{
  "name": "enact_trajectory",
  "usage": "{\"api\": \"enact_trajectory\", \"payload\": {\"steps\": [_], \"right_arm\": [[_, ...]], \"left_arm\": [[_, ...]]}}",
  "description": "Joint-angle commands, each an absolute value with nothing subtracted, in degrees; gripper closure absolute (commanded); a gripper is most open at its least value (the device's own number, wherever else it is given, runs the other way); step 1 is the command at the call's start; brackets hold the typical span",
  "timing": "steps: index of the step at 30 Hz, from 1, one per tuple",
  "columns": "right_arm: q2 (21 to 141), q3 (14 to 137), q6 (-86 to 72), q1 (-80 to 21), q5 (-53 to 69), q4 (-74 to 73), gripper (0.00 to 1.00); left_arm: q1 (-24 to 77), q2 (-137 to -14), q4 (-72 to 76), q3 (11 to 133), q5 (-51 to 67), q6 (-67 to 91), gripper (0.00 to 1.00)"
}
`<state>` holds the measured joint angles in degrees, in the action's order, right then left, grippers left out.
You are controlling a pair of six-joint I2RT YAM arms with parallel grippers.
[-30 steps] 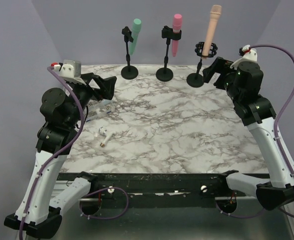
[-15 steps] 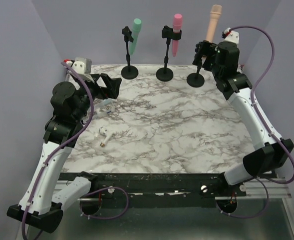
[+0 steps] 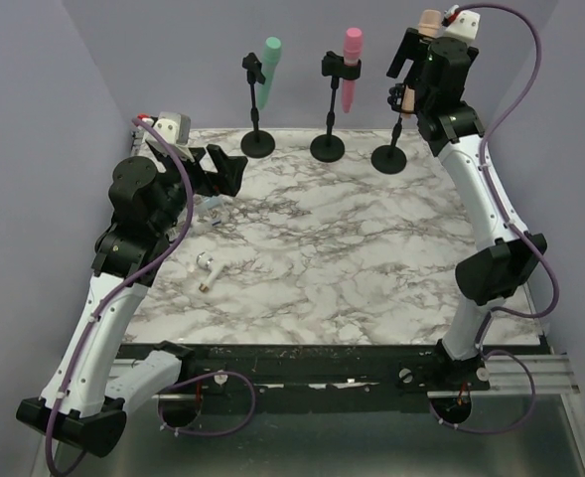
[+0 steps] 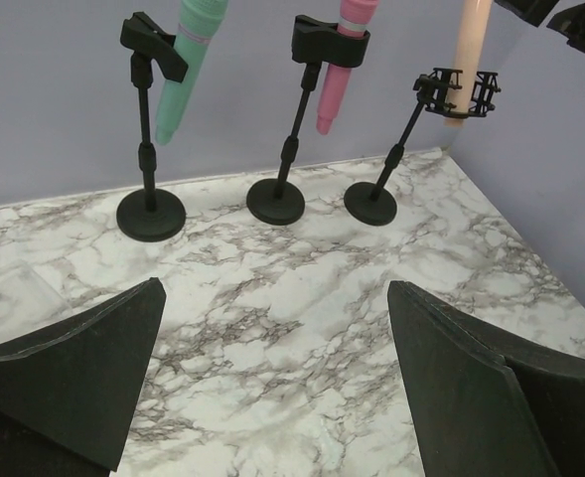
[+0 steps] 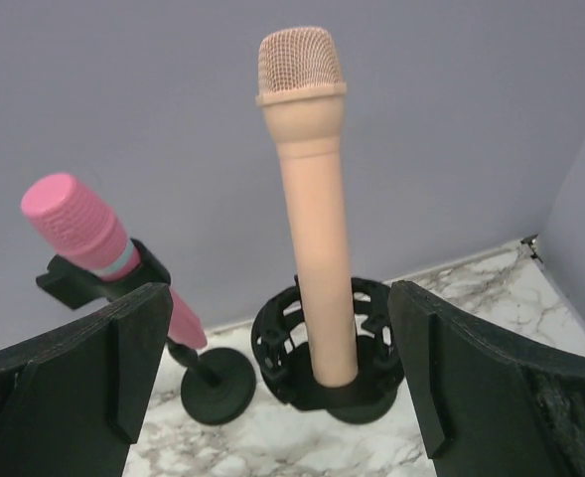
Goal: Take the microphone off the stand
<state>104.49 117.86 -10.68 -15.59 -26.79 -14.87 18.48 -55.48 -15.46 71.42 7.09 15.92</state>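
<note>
**Peach mic in its ring, right claw wide at either side**

Lavender walls (image 3: pixel 173 60) close in a marbled table (image 3: pixel 352 258) on three sides. The right arm (image 3: pixel 481 199) reaches tall from the near edge up to the far right corner. The left arm (image 3: pixel 123 248) bends over the table's left side, its head turned toward the back row.

Three black stands line the far edge. The left stand (image 3: pixel 258 139) clips a green mic (image 3: pixel 266 75), tilted. The middle stand (image 3: pixel 328 144) clips a pink mic (image 3: pixel 352 70), also tilted. The right stand (image 3: pixel 388 159) ends in a ring mount (image 5: pixel 272 353). The peach mic (image 5: pixel 312 199) stands nearly upright in that ring, grille up, its lower end seated inside.

The right claw (image 5: pixel 280 368) is spread wide and holds nothing. In its wrist view the peach mic rises between the two fingers (image 5: pixel 83 378) with a clear gap on each side, and no contact shows. In the top view the claw overlaps the mic's middle, with the grille showing above it and the lower handle below.

The left claw (image 4: pixel 272 328) is wide too — empty, above the marble, well short of the stands. All three stands show between its fingers.

A small white item (image 3: pixel 209 264) lies on the table near the left arm — too small to tell what it is.
</note>
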Motion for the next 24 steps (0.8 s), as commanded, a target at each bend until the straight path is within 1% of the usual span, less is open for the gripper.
{"api": "enact_trajectory", "payload": {"steps": [1,13,16,20,24], "right_arm": [[109.29,123.12,-7.46,-14.60,-30.09,-11.80,0.00],[120.05,131.26,-2.30,-12.31,-29.00,-9.33,0.00],[121.48,131.54,-1.45,-11.72,-29.72,-8.81,0.02],[123.01,132.45,-1.45,-10.73,-28.46,-8.64,0.09],[123.91,133.23,-0.87,-10.55,-26.57,-8.18,0.20]], "left_arm": [[18.55,-55.50,-14.15,70.84,9.05,16.42,0.01],[18.54,-56.66,-13.80,70.62,9.80,16.79,0.01],[18.55,-57.03,-13.80,70.58,9.76,16.87,0.01],[18.54,-57.38,-13.56,70.40,9.94,17.05,0.01],[18.55,-57.82,-13.54,70.29,10.02,17.14,0.01]]}}
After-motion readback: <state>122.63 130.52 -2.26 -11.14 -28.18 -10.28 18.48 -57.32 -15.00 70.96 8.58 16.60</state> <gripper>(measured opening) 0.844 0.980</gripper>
